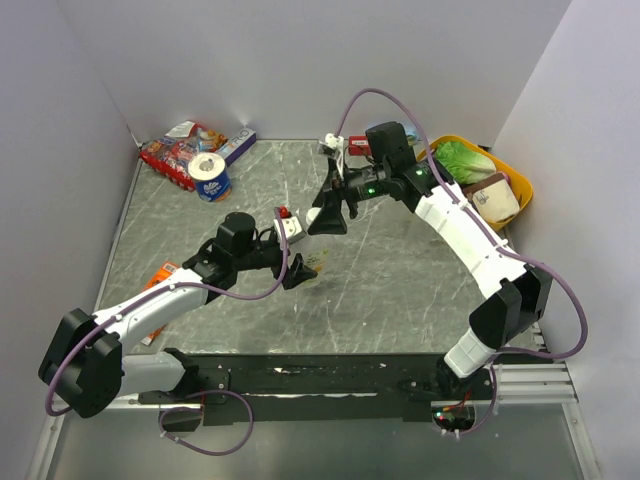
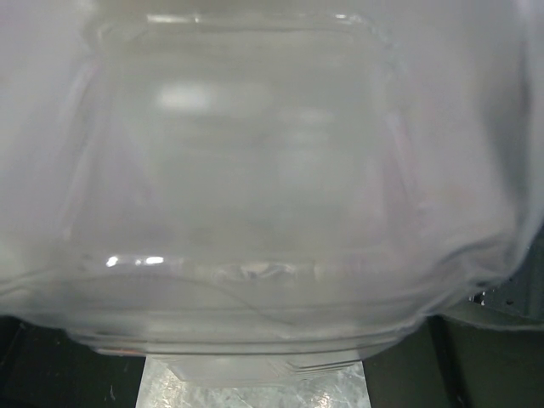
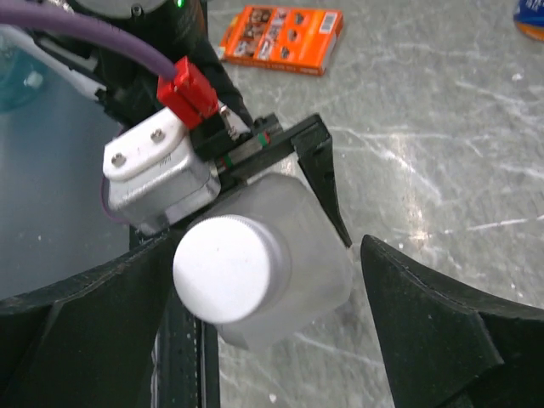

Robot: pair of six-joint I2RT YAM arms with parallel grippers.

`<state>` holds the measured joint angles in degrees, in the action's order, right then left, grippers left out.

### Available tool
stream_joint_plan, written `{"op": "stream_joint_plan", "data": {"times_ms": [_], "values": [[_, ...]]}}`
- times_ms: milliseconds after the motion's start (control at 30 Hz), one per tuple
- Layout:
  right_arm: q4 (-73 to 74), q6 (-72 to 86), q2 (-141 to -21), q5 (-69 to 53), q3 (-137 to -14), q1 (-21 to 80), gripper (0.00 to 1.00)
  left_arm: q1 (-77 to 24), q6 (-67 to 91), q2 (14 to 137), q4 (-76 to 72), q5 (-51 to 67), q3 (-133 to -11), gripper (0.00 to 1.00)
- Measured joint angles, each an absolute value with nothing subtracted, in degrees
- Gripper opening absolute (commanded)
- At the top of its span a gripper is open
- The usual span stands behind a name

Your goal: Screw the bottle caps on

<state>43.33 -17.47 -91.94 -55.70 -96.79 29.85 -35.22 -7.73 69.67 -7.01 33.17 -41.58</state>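
Left gripper (image 1: 298,268): clamped on the clear bottle (image 3: 302,255), held to the right of the orange box (image 3: 280,38).
White cap (image 3: 225,268): sat on the bottle's neck.
Right gripper (image 3: 268,340): jaws spread wide on either side of the cap, holding nothing, farther right of the box.

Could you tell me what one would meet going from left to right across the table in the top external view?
Orange box → tape roll → clear bottle → yellow basket.
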Motion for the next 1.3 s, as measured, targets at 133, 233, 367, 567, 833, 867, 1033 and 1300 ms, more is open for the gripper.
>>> {"op": "stream_joint_plan", "data": {"times_ms": [133,233,367,567,833,867,1033,1300], "values": [[38.22,-13.52,-91.79,-56.62,-95.42,29.74,0.73,-35.22,-7.62,69.67,-7.01,33.19,-41.58,0.01],[36.29,-11.62,-91.79,-57.84,-94.61,29.74,0.51,-35.14,-7.03,69.67,-6.92,33.06,-41.58,0.01],[33.78,-10.79,-91.72,-58.96,-92.90,29.85,0.22,-34.94,-4.58,69.69,-5.48,32.45,-41.45,0.39],[34.04,-12.97,-91.68,-56.23,-92.29,29.87,0.13,-34.96,-0.56,70.13,-6.83,29.32,-41.43,0.96],[35.59,-21.19,-91.85,-45.10,-92.62,28.01,0.13,-32.23,1.93,68.88,-4.71,21.37,-41.43,0.96],[34.70,-21.74,-91.88,-43.90,-92.40,27.59,0.13,-31.48,1.83,68.27,-3.68,20.49,-41.43,0.96],[29.15,-23.51,-92.29,-39.90,-89.54,26.33,0.16,-28.12,1.10,64.79,0.58,16.56,-41.43,0.96],[26.96,-23.86,-97.17,-37.47,-89.52,26.22,0.24,-25.98,-0.34,63.86,3.11,15.22,-41.43,0.96]]}}
